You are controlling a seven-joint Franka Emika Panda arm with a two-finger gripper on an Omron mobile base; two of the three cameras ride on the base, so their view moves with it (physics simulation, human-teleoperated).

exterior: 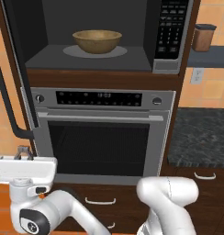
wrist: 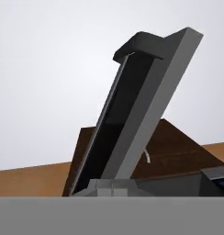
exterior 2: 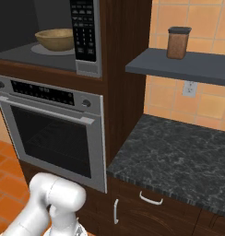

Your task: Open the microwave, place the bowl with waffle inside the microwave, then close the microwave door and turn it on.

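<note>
Inside the open microwave (exterior: 171,46), the bowl (exterior: 97,41) rests on the turntable (exterior: 72,51); contents unclear.

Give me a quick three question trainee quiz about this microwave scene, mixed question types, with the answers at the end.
1. True or false: the microwave door stands open.
2. Where does the bowl sit? A on the shelf; B on the turntable in the microwave; C on the counter.
3. Fill in: the brown canister stands on the grey ____.

Key: 1 true; 2 B; 3 shelf.
</note>
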